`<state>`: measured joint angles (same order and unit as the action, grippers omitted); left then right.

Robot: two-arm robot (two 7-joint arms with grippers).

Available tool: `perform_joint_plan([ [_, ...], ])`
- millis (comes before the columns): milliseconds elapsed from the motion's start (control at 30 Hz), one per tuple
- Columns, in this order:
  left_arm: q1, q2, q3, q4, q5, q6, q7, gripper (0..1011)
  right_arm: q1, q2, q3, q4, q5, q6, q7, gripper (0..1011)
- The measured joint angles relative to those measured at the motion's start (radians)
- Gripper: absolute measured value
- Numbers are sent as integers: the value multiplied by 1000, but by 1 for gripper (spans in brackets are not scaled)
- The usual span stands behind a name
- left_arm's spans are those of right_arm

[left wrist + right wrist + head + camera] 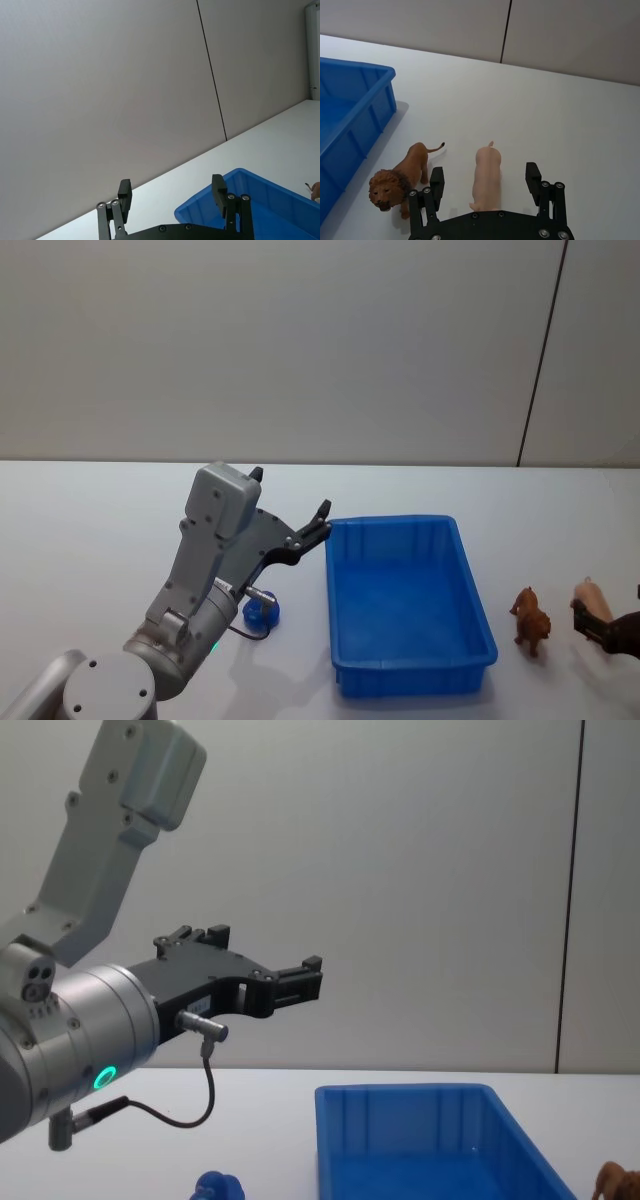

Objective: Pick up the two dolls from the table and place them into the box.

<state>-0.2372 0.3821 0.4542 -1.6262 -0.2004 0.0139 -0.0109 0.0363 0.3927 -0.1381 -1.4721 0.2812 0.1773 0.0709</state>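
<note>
Brown doll point(531, 619) just beside box point(410, 678)

My left arm point(200, 575) hides part of the blue doll point(267, 614) in the head view; the chest view's bottom edge crops it and the lion point(619, 1185). The head view's right edge cuts my right gripper point(588, 622).

Probably a robotics lab or test room, judging by the plain white table point(90, 540) set against a bare grey panelled wall point(300, 340) with one dark seam point(541, 350), and a grey robot arm point(200, 580) above it.
</note>
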Motion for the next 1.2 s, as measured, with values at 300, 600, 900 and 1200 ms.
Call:
perform_joint_plan([
  [300,0,0,0,0,0,0,0,1002,23,-13,-2,50,9,3,6,1001],
  [600,0,0,0,0,0,0,0,1002,52,-28,-6,108,22,20,15,1001],
  [900,0,0,0,0,0,0,0,1002,78,-41,-9,156,29,35,23,879],
  [1200,0,0,0,0,0,0,0,1002,91,-49,-12,177,31,28,32,621],
])
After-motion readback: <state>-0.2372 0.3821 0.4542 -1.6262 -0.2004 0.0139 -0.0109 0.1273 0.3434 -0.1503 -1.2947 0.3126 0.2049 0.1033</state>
